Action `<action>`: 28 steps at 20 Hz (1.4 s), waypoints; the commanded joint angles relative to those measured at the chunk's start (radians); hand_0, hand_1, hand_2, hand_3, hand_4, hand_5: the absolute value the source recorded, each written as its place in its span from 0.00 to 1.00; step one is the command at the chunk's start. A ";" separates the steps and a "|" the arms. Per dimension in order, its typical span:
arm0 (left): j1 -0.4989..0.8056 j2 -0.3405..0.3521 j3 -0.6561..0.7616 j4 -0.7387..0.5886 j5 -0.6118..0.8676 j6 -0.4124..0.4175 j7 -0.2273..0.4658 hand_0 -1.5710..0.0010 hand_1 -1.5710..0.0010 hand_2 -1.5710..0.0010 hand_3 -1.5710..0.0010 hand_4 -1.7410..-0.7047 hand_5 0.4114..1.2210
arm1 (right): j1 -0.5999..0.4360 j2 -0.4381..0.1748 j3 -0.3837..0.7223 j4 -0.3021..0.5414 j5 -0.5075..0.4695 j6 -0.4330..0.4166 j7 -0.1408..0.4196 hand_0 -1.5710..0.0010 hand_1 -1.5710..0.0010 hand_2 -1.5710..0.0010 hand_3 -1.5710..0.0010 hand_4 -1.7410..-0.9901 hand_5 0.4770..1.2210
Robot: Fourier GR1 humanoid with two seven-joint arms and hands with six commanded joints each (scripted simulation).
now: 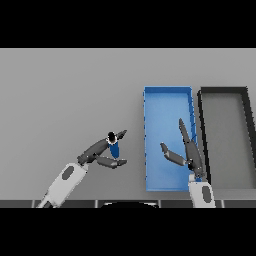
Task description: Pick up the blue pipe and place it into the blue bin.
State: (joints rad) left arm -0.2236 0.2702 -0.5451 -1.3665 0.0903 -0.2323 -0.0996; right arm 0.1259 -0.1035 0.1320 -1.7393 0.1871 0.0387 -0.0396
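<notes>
A short blue pipe [114, 148] with a dark open top end stands upright on the grey table, left of the blue bin [150, 100]. My left hand [98, 151] reaches in from the lower left, fingers behind the pipe and thumb in front of it, closing round it. My right hand [191, 152] hovers over the bin's near right part, fingers straight and thumb spread, holding nothing.
A black bin [222, 91] with a grey floor sits directly right of the blue bin, their long sides nearly touching. Grey table surface stretches to the left and behind the pipe.
</notes>
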 commanded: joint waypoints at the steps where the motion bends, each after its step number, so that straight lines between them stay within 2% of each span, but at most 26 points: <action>1: -0.001 -0.008 0.003 0.011 0.003 0.000 -0.015 1.00 1.00 1.00 1.00 0.53 0.13 | -0.002 0.001 -0.004 -0.003 -0.007 0.000 0.004 1.00 1.00 1.00 1.00 0.71 0.17; 2: -0.003 -0.017 0.007 0.026 0.002 0.006 -0.027 1.00 1.00 1.00 1.00 0.51 0.15 | -0.013 0.004 -0.005 0.011 -0.007 -0.001 0.020 1.00 1.00 1.00 1.00 0.71 0.17; 4: -0.011 -0.049 0.012 0.053 0.008 0.016 -0.036 1.00 0.97 0.93 0.97 0.46 0.21 | -0.014 -0.002 -0.009 0.010 0.000 -0.006 0.014 1.00 1.00 1.00 1.00 0.73 0.17; 6: -0.022 -0.069 0.019 0.056 0.013 0.033 -0.026 0.94 0.83 0.77 0.86 0.41 0.30 | -0.013 0.001 -0.008 0.013 -0.009 0.001 0.018 1.00 1.00 1.00 1.00 0.72 0.17; 7: -0.011 -0.081 0.024 0.060 0.036 0.025 -0.030 0.82 0.71 0.66 0.69 0.39 0.44 | -0.012 0.001 -0.011 0.008 -0.020 0.006 0.016 1.00 1.00 1.00 1.00 0.72 0.17; 9: -0.007 -0.089 0.023 0.056 0.039 0.031 -0.020 0.54 0.45 0.43 0.44 0.26 0.64 | 0.001 0.002 -0.006 0.009 -0.014 0.005 0.006 1.00 1.00 1.00 1.00 0.72 0.17; 10: -0.010 -0.092 0.013 0.052 0.024 0.030 -0.019 0.43 0.36 0.34 0.36 0.21 0.71 | -0.001 0.004 -0.007 0.013 -0.015 0.005 0.014 1.00 1.00 1.00 1.00 0.73 0.17; 11: -0.003 -0.089 0.000 0.055 0.017 0.018 -0.065 0.35 0.29 0.27 0.30 0.17 0.77 | -0.002 0.008 -0.005 0.008 -0.012 0.001 0.008 1.00 1.00 1.00 1.00 0.73 0.17; 13: 0.004 -0.089 -0.020 0.050 0.001 0.040 -0.103 0.22 0.19 0.17 0.22 0.11 0.85 | -0.014 -0.003 -0.015 0.011 -0.015 0.001 0.013 1.00 1.00 1.00 1.00 0.73 0.17; 16: 0.010 -0.088 -0.022 0.030 -0.002 0.060 -0.120 0.11 0.10 0.09 0.14 0.06 0.92 | -0.009 -0.001 -0.014 0.014 -0.024 0.009 0.004 1.00 1.00 1.00 1.00 0.73 0.17; 20: -0.005 -0.110 -0.013 -0.052 0.022 0.091 -0.108 0.05 0.04 0.04 0.09 0.02 0.97 | -0.016 -0.004 -0.014 0.014 -0.013 0.003 0.005 1.00 1.00 1.00 1.00 0.74 0.17; 21: -0.009 -0.114 -0.017 -0.077 0.023 0.095 -0.099 0.04 0.03 0.03 0.08 0.02 0.98 | -0.030 -0.006 -0.016 0.022 -0.007 -0.001 0.020 1.00 1.00 1.00 1.00 0.74 0.17; 24: -0.034 -0.127 -0.024 -0.132 0.041 0.090 -0.052 0.02 0.02 0.02 0.07 0.01 0.99 | -0.007 -0.012 -0.015 0.019 -0.002 0.000 -0.017 1.00 1.00 1.00 1.00 0.77 0.17; 28: -0.053 -0.113 -0.031 -0.194 0.043 0.085 0.018 0.01 0.01 0.01 0.05 0.00 0.99 | 0.000 -0.025 -0.024 -0.003 -0.011 0.004 -0.026 1.00 1.00 1.00 1.00 0.80 0.17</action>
State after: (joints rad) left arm -0.2775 0.1573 -0.5759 -1.5607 0.1347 -0.1492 -0.0832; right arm 0.1254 -0.1282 0.1079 -1.7425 0.1765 0.0424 -0.0676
